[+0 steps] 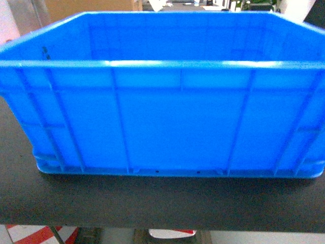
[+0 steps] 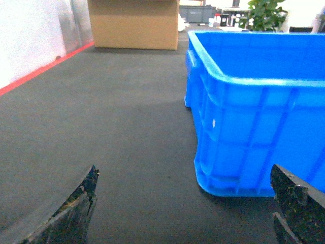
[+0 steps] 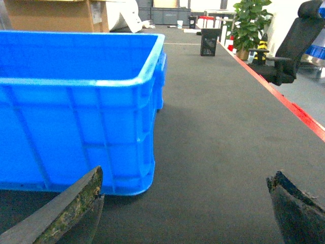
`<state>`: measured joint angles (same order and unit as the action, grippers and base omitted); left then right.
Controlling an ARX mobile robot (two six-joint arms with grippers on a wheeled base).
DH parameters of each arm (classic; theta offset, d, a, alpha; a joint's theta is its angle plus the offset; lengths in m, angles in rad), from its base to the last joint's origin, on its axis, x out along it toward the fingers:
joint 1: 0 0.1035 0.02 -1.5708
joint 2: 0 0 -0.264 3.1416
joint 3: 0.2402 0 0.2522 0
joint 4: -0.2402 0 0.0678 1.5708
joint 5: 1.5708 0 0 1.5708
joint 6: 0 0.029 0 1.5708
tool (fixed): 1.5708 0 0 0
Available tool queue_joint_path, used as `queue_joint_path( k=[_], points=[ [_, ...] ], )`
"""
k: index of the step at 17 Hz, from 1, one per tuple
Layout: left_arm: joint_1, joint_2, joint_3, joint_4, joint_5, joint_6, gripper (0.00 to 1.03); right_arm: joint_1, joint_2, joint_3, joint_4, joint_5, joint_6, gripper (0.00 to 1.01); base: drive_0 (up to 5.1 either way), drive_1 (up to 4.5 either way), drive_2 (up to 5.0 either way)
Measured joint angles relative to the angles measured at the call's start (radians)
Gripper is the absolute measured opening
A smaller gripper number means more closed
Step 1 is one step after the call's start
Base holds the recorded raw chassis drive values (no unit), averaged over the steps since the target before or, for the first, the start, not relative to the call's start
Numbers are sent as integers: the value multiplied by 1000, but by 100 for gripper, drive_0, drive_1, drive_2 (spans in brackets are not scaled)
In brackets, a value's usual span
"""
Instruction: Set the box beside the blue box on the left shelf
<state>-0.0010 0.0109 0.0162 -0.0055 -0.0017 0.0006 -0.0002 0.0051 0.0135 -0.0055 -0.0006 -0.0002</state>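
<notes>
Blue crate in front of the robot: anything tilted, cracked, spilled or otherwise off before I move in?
Nothing stands out. The blue crate sits flat and upright on the dark surface, looks empty, and shows no cracks on the walls in view. The left gripper and right gripper are both open, near its two front corners, holding nothing.

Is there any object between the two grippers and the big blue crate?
Nothing visible. Only bare dark tabletop lies between the open left gripper and the large bright-blue plastic crate, and likewise for the open right gripper.

The blue box [image 3: 76,107] fills the left of the frame on a dark tabletop [image 3: 218,132]; the right gripper [image 3: 185,213] fingers spread wide along the bottom edge.
</notes>
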Motion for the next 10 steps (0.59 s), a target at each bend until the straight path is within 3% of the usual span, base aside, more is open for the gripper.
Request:
queue_joint_path(
  k=[10],
  points=[
    [0, 0, 0, 1, 1, 0, 98, 0, 0, 0, 0, 0, 0, 98, 0, 0, 0]
  ],
)
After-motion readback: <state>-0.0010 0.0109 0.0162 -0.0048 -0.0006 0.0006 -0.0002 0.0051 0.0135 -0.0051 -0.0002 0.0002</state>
